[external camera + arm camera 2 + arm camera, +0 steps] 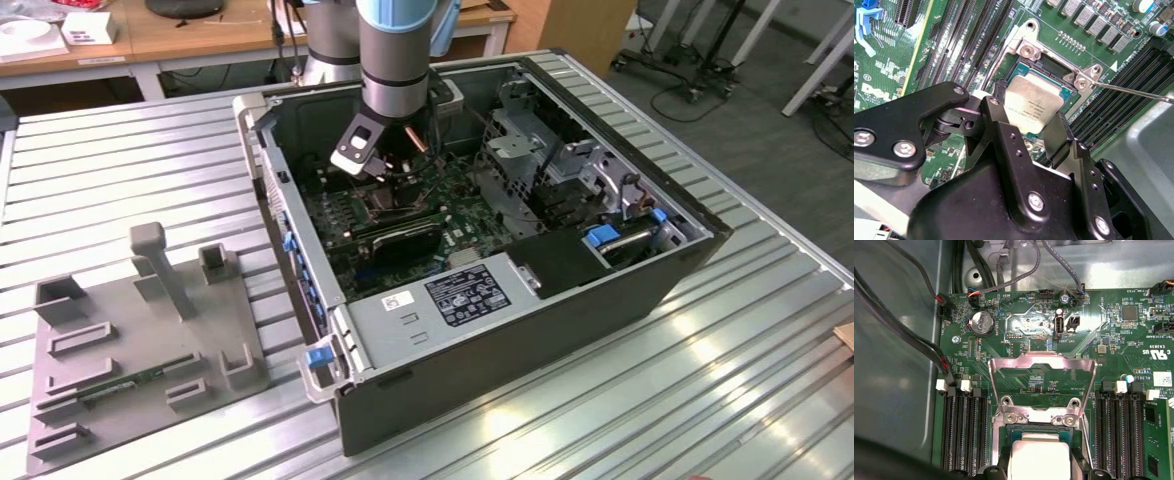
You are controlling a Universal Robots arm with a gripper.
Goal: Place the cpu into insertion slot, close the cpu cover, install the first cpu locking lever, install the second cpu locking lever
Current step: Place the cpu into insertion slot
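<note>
– Cpu (1033, 102) down yet, or in the gripper (1026, 120)?
– Gripped. In the second wrist view the fingers (999, 125) pinch its two edges at mid-frame, right at the insertion slot (1044, 71). Fully seated? I cannot tell.
– And the rest?
– All left, I judge. The cpu cover (1043, 362) stands raised at centre of the first wrist view, and one locking lever (1134, 92) juts unlatched at right of the second.

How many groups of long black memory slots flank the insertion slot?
2. One memory slot group lies at one side of the insertion slot, the second memory slot group at the opposite side. Others may be hidden.
</note>
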